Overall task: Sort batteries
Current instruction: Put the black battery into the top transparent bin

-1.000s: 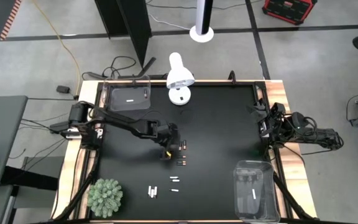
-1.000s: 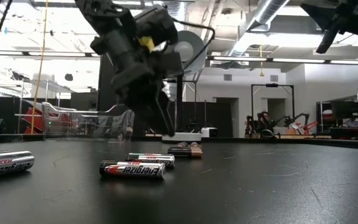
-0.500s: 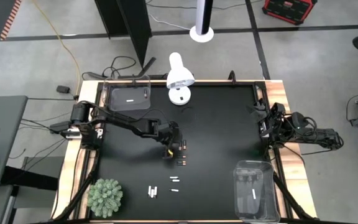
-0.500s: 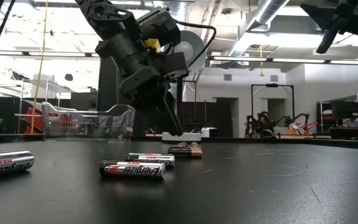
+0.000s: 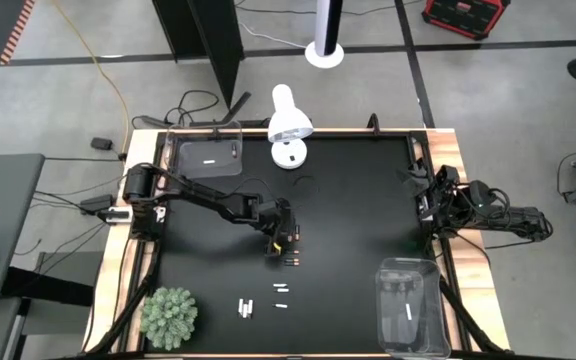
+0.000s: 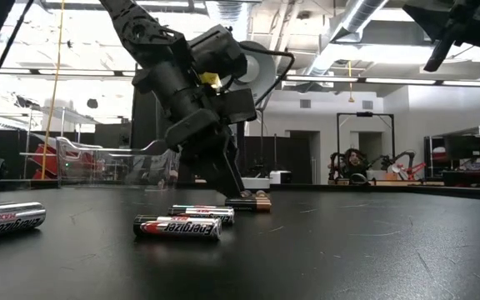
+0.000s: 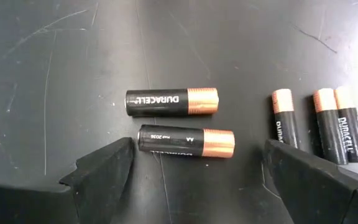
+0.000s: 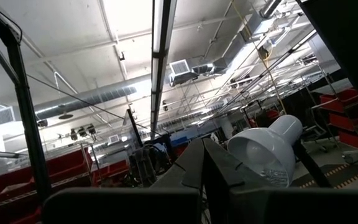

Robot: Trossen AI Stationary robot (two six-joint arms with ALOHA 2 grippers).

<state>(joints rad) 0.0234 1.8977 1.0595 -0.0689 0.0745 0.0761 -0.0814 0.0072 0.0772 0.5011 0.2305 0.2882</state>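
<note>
So, high view first: the left gripper (image 5: pixel 281 243) sits mid-table right over a small bunch of dark batteries (image 5: pixel 290 260), with a few white batteries (image 5: pixel 248 306) lying well apart from its fingers, out toward the table's front edge. 1 clear bin (image 5: pixel 206 158) is at the back corner on the left arm's side, the other bin (image 5: pixel 408 305) at the front on the right arm's side. The right gripper (image 5: pixel 426 196) is parked at the table's right edge, and I can't tell from this view what its fingers are doing.

Low view: the left gripper (image 6: pixel 238 190) has its tips down almost touching the mat, right at a dark battery pair (image 6: pixel 249 200). 2 more labelled cells (image 6: pixel 188 221) lie nearer the camera.

Left wrist view: fingers (image 7: pixel 104 168) spread wide, holding nothing. 2 copper-capped black cells lie side by side between the tips, the nearer battery (image 7: pixel 186 140) just ahead of them. 3 more cells (image 7: pixel 316 122) sit beyond the far finger.

My guess on handling: small, stiff, light, smooth and round, so they'll roll or squirt out. I'd pinch across the middle of the barrel, not the ends.

Right wrist view: its closed fingers, ceiling, a lamp (image 8: pixel 268 152), red bins and some floor.
</note>
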